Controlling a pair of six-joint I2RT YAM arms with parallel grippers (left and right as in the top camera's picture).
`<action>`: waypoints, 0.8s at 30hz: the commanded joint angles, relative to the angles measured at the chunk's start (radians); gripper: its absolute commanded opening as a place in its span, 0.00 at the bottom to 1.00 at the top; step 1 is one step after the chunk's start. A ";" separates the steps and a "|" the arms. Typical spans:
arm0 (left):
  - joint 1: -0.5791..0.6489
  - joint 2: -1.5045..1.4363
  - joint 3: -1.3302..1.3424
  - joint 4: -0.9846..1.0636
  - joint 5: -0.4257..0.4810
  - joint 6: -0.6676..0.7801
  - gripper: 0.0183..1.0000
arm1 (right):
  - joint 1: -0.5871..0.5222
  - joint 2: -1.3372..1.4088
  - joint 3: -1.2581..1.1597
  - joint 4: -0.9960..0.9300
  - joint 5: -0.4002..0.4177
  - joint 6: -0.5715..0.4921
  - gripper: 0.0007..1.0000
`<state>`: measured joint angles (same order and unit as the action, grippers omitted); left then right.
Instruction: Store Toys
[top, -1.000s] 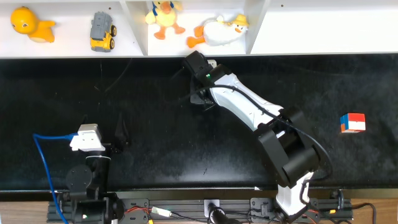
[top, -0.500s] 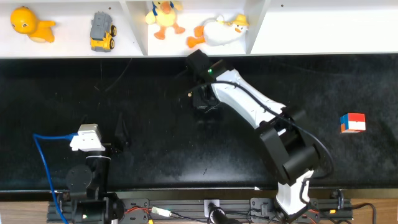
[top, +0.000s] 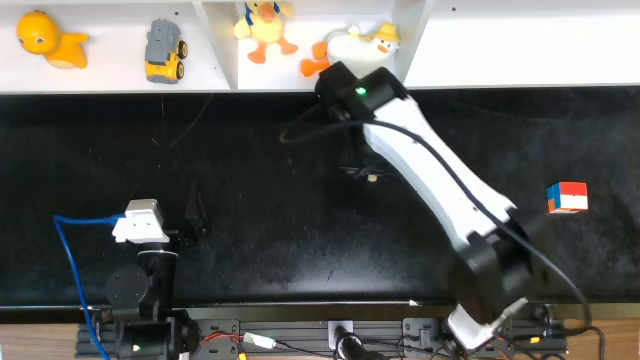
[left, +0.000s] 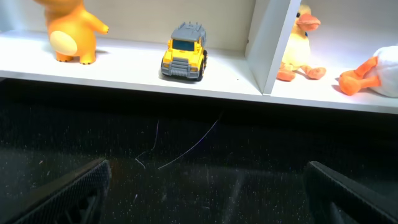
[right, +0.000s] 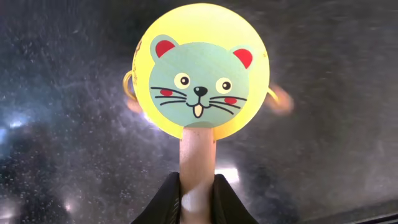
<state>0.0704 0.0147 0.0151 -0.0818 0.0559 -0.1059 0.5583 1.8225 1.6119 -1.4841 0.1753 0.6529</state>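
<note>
Over the table (right: 56, 162), right tool (right: 198, 191) tight on the handle (right: 197, 152) of a cat-faced toy (right: 198, 74), perhaps a rattle.

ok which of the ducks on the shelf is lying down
The white plush duck with orange feet, in the middle compartment. The yellow plush duck beside it sits upright, and the round orange-yellow figure in the left compartment stands upright.

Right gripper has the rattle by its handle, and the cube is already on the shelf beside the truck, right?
No. The right gripper does hold the rattle by its handle, but the cube lies on the table, not on the shelf beside the truck. The top view shows it.
</note>
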 joint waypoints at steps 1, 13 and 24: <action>-0.005 -0.012 -0.007 0.002 -0.009 -0.015 1.00 | -0.051 -0.105 -0.098 0.026 0.063 0.043 0.05; -0.005 -0.012 -0.007 0.002 -0.009 -0.015 1.00 | -0.362 -0.188 -0.197 0.236 0.017 -0.217 0.04; -0.005 -0.012 -0.007 0.002 -0.009 -0.015 1.00 | -0.486 -0.159 -0.198 0.597 -0.050 -0.589 0.05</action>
<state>0.0704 0.0147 0.0151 -0.0818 0.0563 -0.1059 0.0776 1.6688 1.4151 -0.9276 0.1619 0.2180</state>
